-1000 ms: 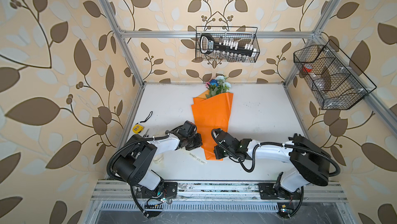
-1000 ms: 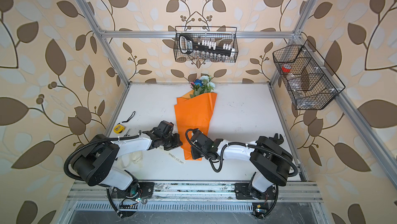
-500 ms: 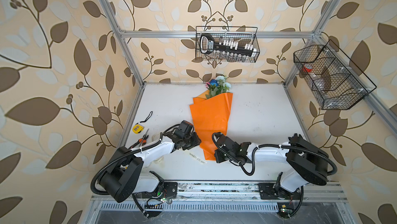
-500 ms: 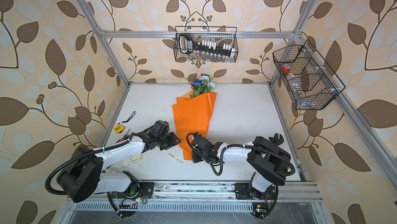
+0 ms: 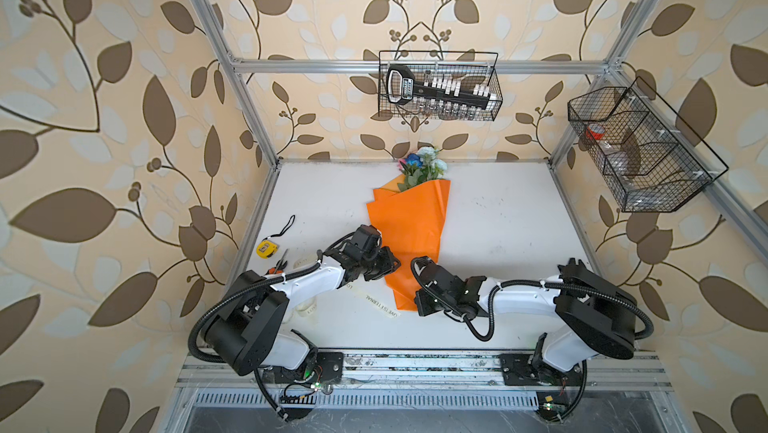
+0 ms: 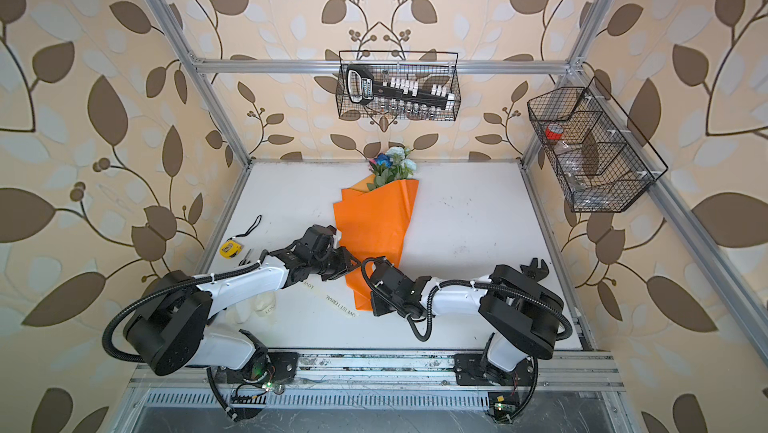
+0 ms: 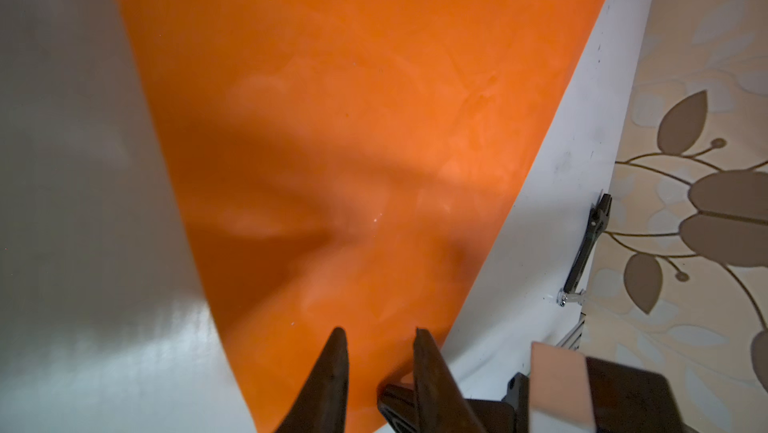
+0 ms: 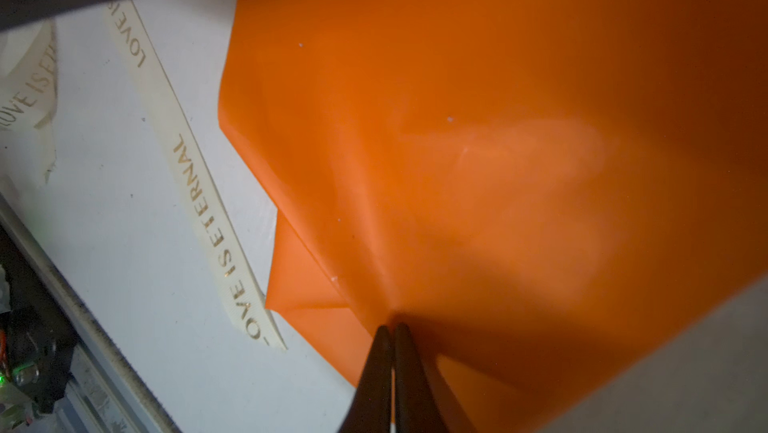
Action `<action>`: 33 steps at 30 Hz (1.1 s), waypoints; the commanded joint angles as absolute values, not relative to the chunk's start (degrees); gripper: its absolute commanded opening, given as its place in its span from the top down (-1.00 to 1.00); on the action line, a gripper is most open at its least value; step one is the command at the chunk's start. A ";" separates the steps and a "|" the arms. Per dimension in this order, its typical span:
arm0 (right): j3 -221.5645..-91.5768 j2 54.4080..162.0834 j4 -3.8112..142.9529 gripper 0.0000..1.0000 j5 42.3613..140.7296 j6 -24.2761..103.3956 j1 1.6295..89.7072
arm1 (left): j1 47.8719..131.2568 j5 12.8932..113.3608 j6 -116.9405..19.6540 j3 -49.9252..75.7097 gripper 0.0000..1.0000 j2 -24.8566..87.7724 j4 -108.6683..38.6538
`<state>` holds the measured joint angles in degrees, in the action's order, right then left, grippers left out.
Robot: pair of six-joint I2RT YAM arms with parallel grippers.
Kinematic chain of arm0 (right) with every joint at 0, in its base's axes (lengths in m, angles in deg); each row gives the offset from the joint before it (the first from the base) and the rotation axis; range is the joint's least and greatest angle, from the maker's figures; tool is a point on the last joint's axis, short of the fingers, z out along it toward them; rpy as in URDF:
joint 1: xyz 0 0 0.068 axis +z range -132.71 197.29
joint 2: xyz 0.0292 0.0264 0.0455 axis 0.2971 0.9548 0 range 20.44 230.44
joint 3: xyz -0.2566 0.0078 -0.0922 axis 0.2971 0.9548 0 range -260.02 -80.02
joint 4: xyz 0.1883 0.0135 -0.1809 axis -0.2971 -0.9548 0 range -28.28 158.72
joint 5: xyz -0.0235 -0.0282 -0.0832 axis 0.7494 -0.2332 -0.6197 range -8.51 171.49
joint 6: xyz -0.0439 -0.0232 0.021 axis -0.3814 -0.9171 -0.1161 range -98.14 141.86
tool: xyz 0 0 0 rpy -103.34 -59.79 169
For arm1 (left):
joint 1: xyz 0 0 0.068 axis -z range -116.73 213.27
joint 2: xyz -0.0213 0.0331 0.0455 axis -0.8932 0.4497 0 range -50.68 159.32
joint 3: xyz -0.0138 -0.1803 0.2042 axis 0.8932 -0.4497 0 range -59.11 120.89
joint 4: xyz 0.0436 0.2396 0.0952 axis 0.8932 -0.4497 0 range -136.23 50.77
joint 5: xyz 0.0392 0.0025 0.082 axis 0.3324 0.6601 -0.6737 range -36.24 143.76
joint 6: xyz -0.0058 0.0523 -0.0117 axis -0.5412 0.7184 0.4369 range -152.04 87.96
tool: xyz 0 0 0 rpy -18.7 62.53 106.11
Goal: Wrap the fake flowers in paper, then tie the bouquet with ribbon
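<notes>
- The bouquet (image 5: 409, 240) lies flat in the middle of the counter (image 5: 498, 219). Its flowers (image 5: 422, 165) point at the back wall and its thin end points at the two arms
- The orange paper (image 6: 376, 219) is folded round the stems, so the wrapping looks done. The stems are hidden inside
- The ribbon (image 8: 199, 186) lies loose on the counter, just beside the thin end of the paper. It is not round the bouquet, and no knot or bow shows
- The right hand (image 8: 390, 329) is closed tight and pinches the paper near its bottom corner. Small folds in the paper run out from the tips
- The left hand (image 7: 379, 337) is a little open, with its two fingers apart. It sits at the side of the paper near its own arm and seems to hold nothing
- No hand has the ribbon
- I think the tying has not yet begun, so most of the job is left
- What is left: pick up the ribbon, get it round the thin end, cross the two ends and pull a knot tight
</notes>
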<state>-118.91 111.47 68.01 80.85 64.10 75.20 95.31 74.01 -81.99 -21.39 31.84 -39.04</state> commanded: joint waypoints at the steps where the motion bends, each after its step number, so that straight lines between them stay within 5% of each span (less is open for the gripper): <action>1: -118.02 110.28 65.12 0.83 79.29 64.68 75.38 | 96.45 78.57 -83.51 -21.99 0.51 34.82 -33.26; 5: -118.34 109.44 66.04 0.82 79.38 64.68 73.58 | 96.50 78.64 -83.24 -24.13 0.72 37.00 -33.15; 33: -111.92 115.50 94.54 0.82 106.74 70.30 55.17 | 96.51 77.23 -82.71 -26.64 1.00 41.60 -36.19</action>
<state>-112.31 114.62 90.06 102.38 70.31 56.51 95.98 78.95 -83.04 -25.26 39.68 -32.13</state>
